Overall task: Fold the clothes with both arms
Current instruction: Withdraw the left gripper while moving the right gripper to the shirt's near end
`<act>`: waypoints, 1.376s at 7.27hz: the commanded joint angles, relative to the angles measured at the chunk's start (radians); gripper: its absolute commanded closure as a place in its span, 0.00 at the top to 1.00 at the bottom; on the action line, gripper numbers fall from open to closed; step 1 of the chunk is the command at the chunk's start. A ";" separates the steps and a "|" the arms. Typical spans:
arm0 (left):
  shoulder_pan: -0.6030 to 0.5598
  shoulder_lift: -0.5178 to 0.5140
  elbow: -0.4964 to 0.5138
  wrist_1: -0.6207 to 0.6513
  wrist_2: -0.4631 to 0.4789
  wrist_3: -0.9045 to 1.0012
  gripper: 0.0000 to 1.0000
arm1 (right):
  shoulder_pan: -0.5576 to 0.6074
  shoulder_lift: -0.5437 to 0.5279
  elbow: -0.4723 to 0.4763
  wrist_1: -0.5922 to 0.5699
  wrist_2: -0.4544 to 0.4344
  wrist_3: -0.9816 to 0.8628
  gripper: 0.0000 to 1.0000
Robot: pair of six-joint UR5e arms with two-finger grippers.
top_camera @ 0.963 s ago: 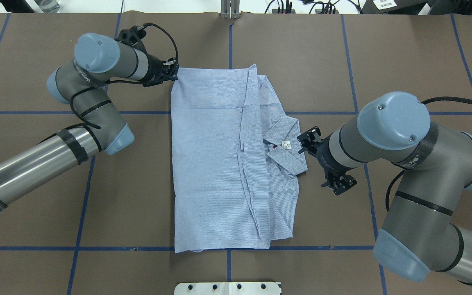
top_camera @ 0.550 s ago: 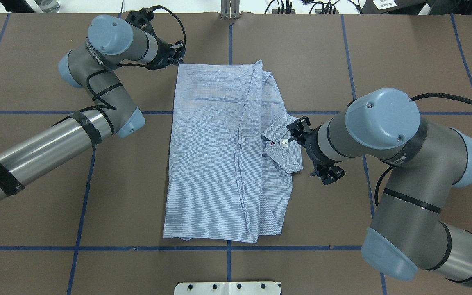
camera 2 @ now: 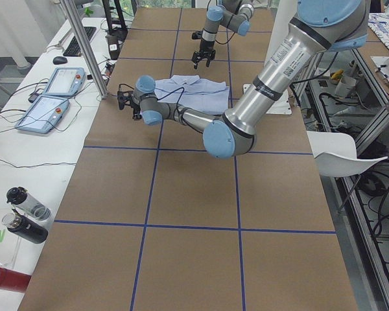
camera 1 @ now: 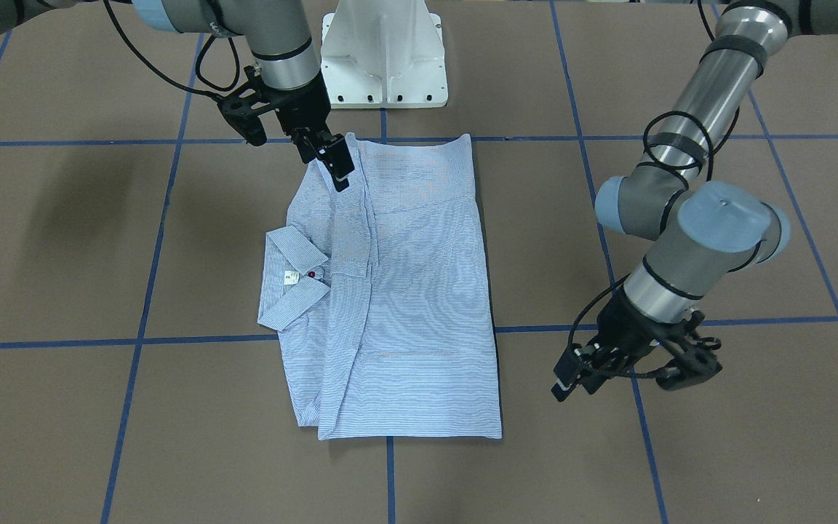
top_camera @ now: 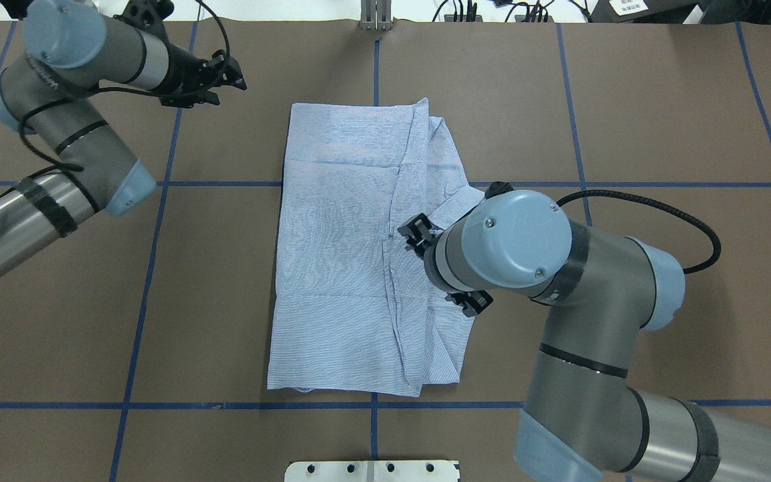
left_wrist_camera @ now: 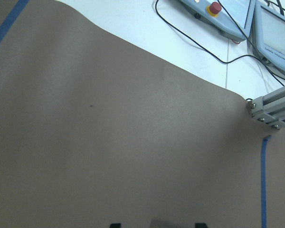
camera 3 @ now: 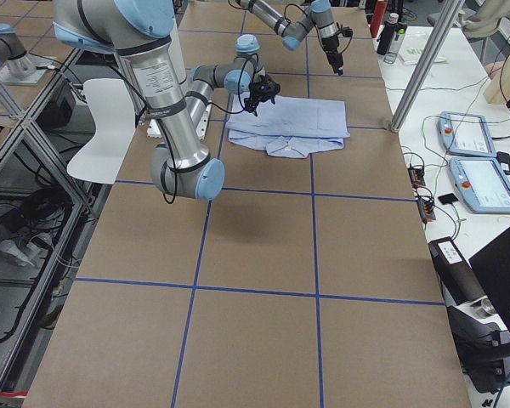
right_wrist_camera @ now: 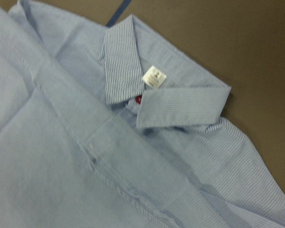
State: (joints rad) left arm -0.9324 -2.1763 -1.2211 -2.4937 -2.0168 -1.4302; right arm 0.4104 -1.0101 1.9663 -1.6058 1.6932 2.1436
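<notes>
The blue-and-white striped shirt [top_camera: 345, 254] lies folded flat mid-table, its collar [camera 1: 292, 280] and white neck label [right_wrist_camera: 154, 77] showing on one side. My left gripper [top_camera: 235, 75] hangs off the shirt's far left corner over bare table, touching nothing. Its fingertips [left_wrist_camera: 115, 224] stand wide apart, so it is open. My right gripper [camera 1: 339, 175] hovers above the shirt [camera 1: 404, 291] with its fingers apart and nothing in them. In the overhead view the right wrist [top_camera: 512, 241] covers the collar. The right wrist view looks down on the collar [right_wrist_camera: 180, 104].
The white pedestal base [camera 1: 382, 51] stands at the table's robot side. An aluminium post [top_camera: 375, 17] is fixed at the far edge. Teach pendants [camera 2: 55, 81] and cables lie on the white bench beyond. Blue tape lines grid the brown table [top_camera: 660, 100].
The left gripper let go of the shirt's far left corner and drew back to the left. The right arm swung left from beside the collar to above it.
</notes>
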 commanded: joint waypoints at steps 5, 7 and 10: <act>-0.005 0.188 -0.242 0.055 -0.074 -0.015 0.68 | -0.142 0.098 -0.101 -0.335 0.092 -0.981 1.00; 0.001 0.188 -0.238 0.055 -0.076 -0.018 0.68 | -0.142 0.154 -0.199 -0.356 0.095 -0.998 1.00; 0.001 0.188 -0.239 0.055 -0.076 -0.029 0.68 | -0.143 0.228 -0.315 -0.364 0.094 -1.045 1.00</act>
State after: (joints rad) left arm -0.9314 -1.9881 -1.4594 -2.4394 -2.0923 -1.4508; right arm 0.2672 -0.8156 1.7080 -1.9678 1.7865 1.1092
